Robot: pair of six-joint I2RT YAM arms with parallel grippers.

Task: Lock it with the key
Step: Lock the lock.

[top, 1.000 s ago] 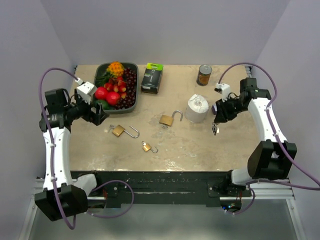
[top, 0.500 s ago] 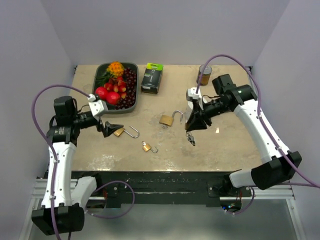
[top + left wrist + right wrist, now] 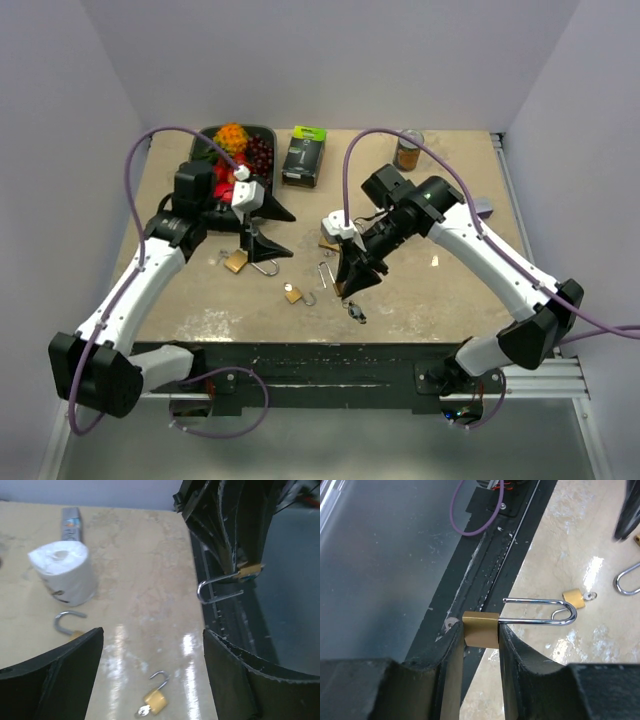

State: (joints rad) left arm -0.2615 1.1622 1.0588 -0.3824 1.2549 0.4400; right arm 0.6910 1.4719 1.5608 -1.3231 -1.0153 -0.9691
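Padlocks of brass lie about the table (image 3: 440, 290). Left of centre in the top view, the left gripper (image 3: 290, 236) hangs above it with jaws spread wide, holding nothing. Just below and left of it in that frame, the left padlock (image 3: 237, 261) lies flat and unlatched. Right of that, toward the lower centre, the small padlock (image 3: 293, 294) also lies unlatched, with a silver key (image 3: 142, 710) at its base in the left wrist view. Further right, at the lower centre of the top view and over the table's near edge, is the held padlock (image 3: 481, 629). It is a plain brass block with a long bright steel shackle (image 3: 530, 621) swung open. One leg is seated in the body and the other ends free just short of it, the loop pointing level toward the right of the right wrist frame. The right gripper (image 3: 350, 285) has its jaws clamped on opposite sides of the block, the shackle clear of them.
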